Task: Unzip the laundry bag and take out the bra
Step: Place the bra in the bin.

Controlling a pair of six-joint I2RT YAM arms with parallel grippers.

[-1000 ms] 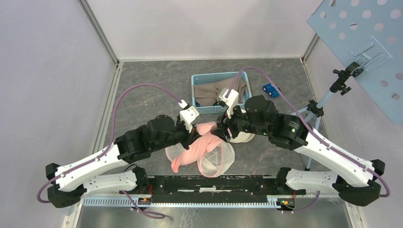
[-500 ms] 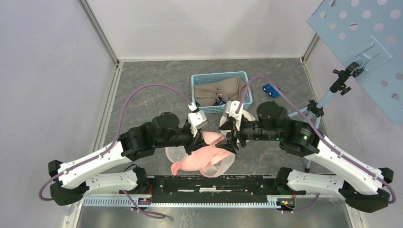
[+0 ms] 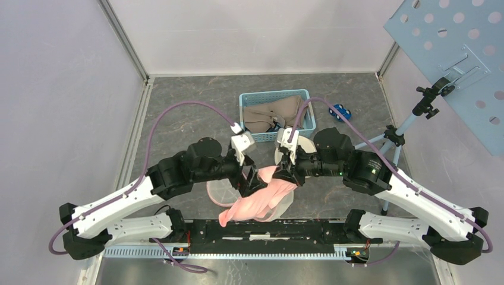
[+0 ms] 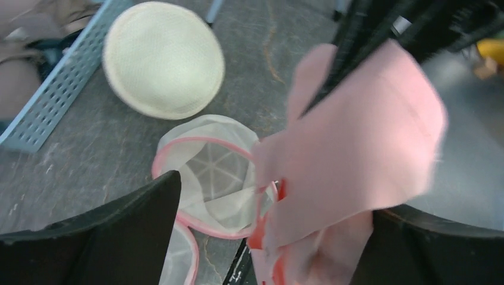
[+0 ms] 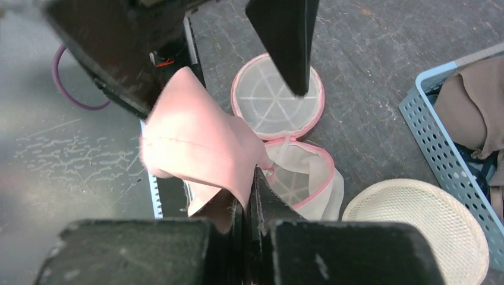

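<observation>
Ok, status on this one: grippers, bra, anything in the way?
Left gripper open. Right gripper shut on pink bra, held above the open laundry bag. Nothing blocking; cream pad lies apart.

One bra, one laundry bag, one basket, one car

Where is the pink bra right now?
In the top view the pink bra hangs near the front centre of the table, pinched by the right gripper, over the mesh laundry bag, beside the open left gripper.
</observation>
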